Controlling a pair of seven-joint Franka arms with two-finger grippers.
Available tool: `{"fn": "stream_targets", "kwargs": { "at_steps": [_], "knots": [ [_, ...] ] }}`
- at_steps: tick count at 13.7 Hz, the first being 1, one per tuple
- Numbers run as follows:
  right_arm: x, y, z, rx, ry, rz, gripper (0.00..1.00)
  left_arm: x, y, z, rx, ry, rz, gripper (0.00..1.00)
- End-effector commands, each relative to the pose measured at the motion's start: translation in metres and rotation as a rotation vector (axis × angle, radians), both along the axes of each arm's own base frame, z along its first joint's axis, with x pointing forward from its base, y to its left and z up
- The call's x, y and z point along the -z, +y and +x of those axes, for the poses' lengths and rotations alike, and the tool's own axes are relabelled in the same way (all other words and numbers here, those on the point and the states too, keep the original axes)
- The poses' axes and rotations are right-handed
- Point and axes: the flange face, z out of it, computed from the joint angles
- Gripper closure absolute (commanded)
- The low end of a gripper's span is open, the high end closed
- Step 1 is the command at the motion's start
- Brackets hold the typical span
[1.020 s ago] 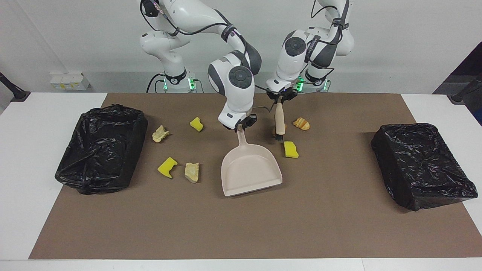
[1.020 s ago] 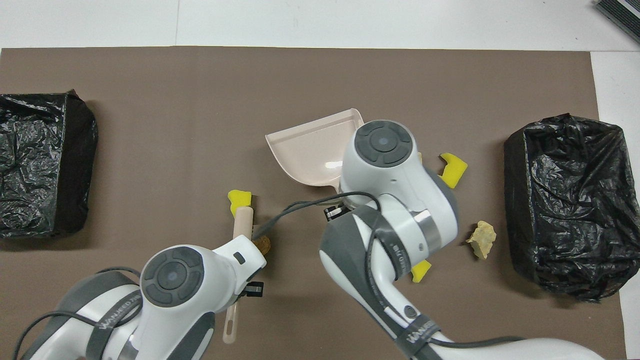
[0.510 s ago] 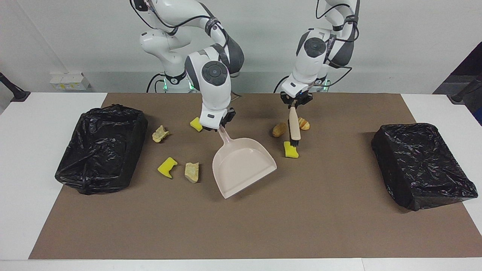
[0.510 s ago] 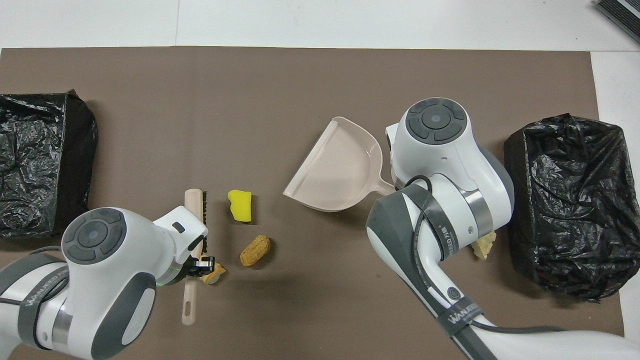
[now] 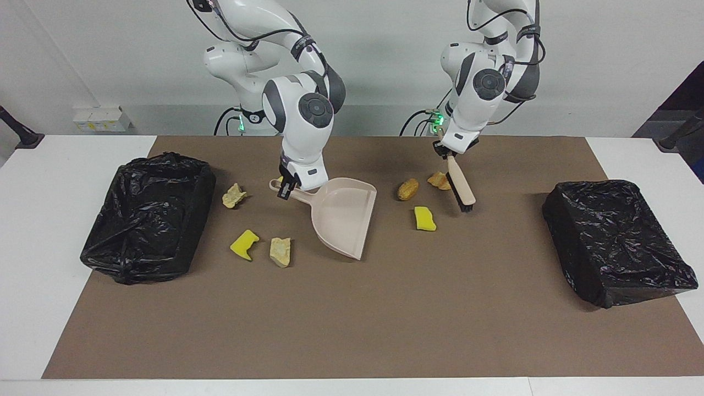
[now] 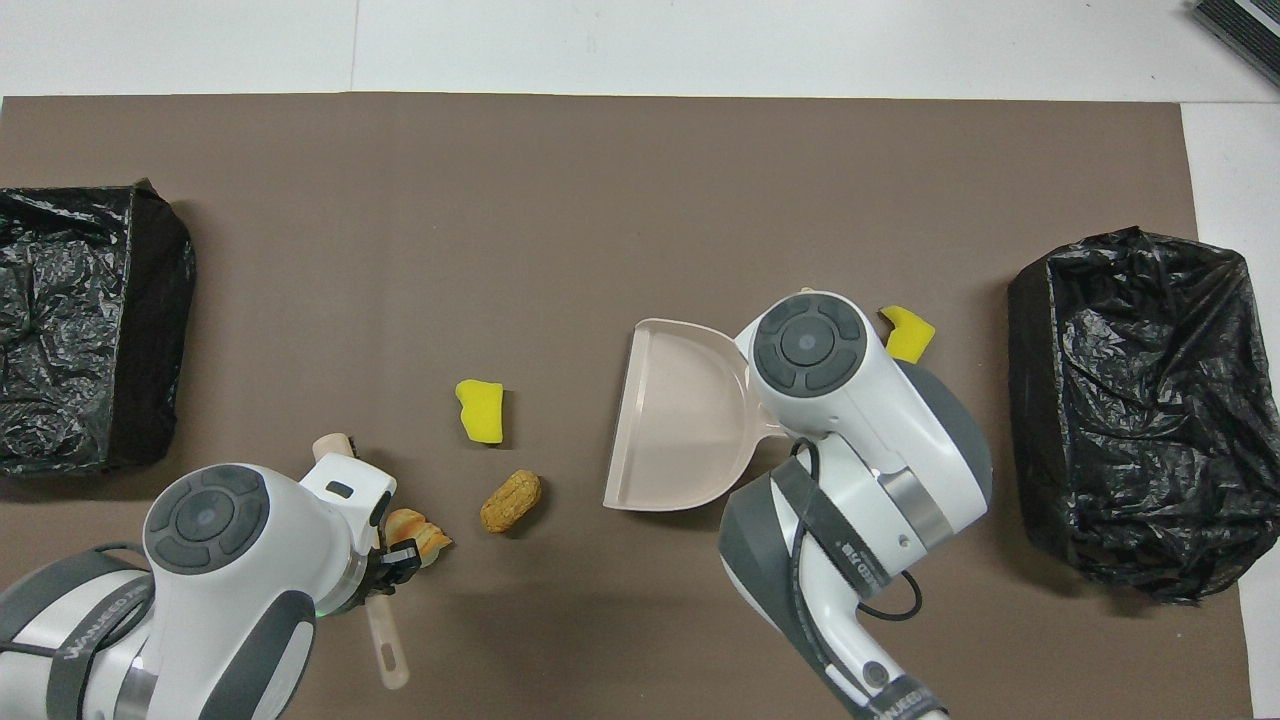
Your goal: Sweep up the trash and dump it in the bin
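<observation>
- Our left tool (image 5: pixel 448 154) clenches the brush (image 5: pixel 461 189) beside two bread bits (image 5: pixel 440 180).
- Our right tool (image 5: pixel 286 190) clenches the dustpan (image 5: pixel 341 217) handle.
- Yellow and beige trash (image 5: pixel 280 251) lies on the desk (image 5: pixel 385 308) either side of the pan.

Overhead: right arm's big wrist housing (image 6: pixel 806 342) covers the dustpan (image 6: pixel 680 410) handle and the right gripper itself, no fingers visible there. Same arm hides most of the trash toward its end, only a yellow sponge bit (image 6: pixel 908 333) pokes out. Left arm's wrist (image 6: pixel 215 520) sits over the brush (image 6: pixel 385 650) middle; just the handle end and a tip show. Bin (image 6: pixel 80 330) toward left arm's end cut by frame edge. Facing view: left gripper (image 5: pixel 446 151) fingertips too small to read.
</observation>
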Motion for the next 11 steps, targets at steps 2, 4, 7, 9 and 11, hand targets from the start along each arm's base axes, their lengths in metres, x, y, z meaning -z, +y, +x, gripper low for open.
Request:
{"fn": "stream_targets", "kwargs": {
  "at_steps": [2, 4, 7, 9, 11],
  "knots": [
    [0.006, -0.003, -0.035, -0.087, -0.027, 0.013, 1.00, 0.021, 0.011, -0.024, -0.127, -0.003, 0.067, 1.00],
    [0.014, 0.012, -0.042, -0.130, -0.015, 0.020, 1.00, 0.029, 0.011, -0.024, -0.135, -0.003, 0.069, 1.00],
    [0.022, 0.026, -0.046, -0.178, -0.027, 0.039, 1.00, 0.046, -0.004, -0.016, -0.115, -0.002, 0.051, 1.00],
    [0.023, 0.026, -0.045, -0.187, -0.029, 0.033, 1.00, 0.045, -0.015, 0.002, -0.123, -0.052, -0.007, 1.00],
    [0.032, 0.027, -0.043, -0.190, -0.017, 0.027, 1.00, 0.048, -0.040, 0.005, -0.066, -0.036, -0.037, 1.00]
  ]
}}
